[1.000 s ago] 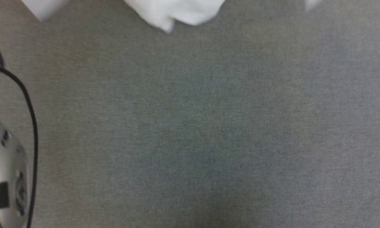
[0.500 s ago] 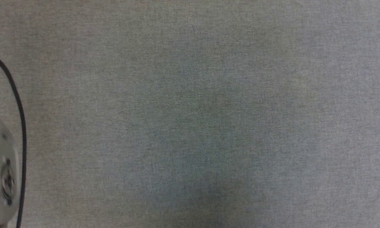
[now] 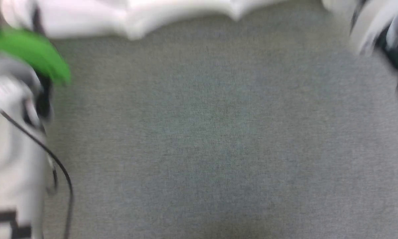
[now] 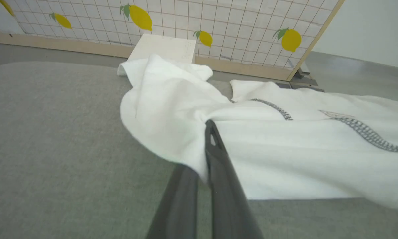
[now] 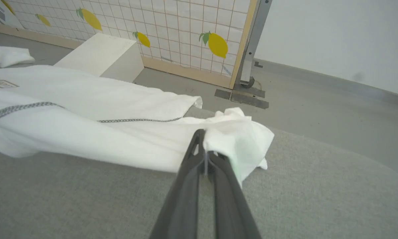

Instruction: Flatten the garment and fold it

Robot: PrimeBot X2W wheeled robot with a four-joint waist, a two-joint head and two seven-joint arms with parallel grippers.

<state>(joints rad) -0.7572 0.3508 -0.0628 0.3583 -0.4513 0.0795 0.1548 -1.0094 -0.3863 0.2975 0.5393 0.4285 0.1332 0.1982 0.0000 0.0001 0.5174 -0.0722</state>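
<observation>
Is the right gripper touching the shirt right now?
Touching. In the right wrist view the right gripper is shut on a bunched corner of the shirt, which is pinched there.

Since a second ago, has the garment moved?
Yes: both grippers are shut on the garment and have come down towards the grey mat, bringing it with them.

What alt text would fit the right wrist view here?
The right claw is shut on a bunched corner of the white garment, stretched over the grey surface. Behind stand a white box and a lemon-print panel.
</observation>
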